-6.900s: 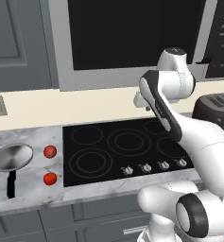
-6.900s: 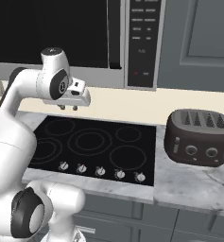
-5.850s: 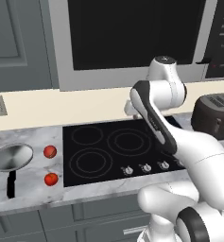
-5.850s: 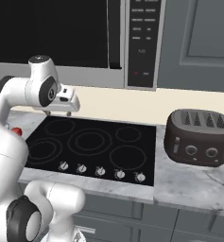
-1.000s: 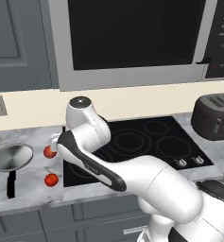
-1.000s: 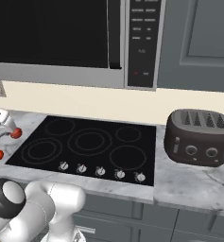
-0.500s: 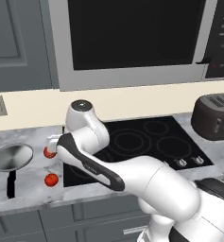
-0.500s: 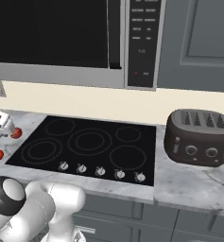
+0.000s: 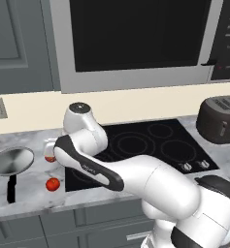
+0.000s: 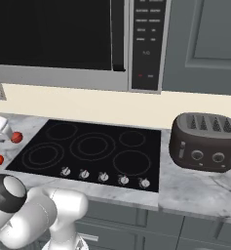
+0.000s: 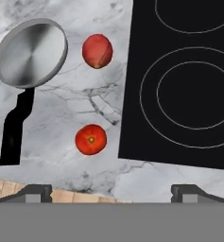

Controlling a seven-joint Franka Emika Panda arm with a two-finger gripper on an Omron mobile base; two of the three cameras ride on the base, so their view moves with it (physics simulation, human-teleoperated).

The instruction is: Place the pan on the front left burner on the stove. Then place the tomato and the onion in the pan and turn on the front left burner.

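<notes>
Down at the bottom of the hand view the tool (image 11: pixel 111 191) stands wide open, its two dark tips far apart with nothing between them, hovering above the marble bench (image 11: pixel 61 118) near its front edge. Only the very ends of the tips show; the rest is cut off by the frame. Directly ahead of the tool lies one tomato (image 11: pixel 90 140), bright red with a dark stem spot, on the bench just beside the stove (image 11: pixel 179 85) and apart from it. Farther on is one onion (image 11: pixel 97 51), duller red, also clear of the glass. Left of both sits one pan (image 11: pixel 31 53), empty, on the bench with its black handle (image 11: pixel 15 130) pointing back toward the camera; its rim is close to the onion but not touching. Two ring patterns show on the stove in this view: the front left burner (image 11: pixel 193 97), cut by the right edge, and a second one clipped at the top. In the left base view the arm (image 9: pixel 87 145) covers the left part of the stove (image 9: pixel 150 145) and half hides the onion (image 9: pixel 49 158); the tomato (image 9: pixel 52 184) and pan (image 9: pixel 12 161) are plain. In the right base view five knobs (image 10: pixel 103 177) line the front of the stove (image 10: pixel 87 146), and one toaster (image 10: pixel 204 141) stands to its right.
</notes>
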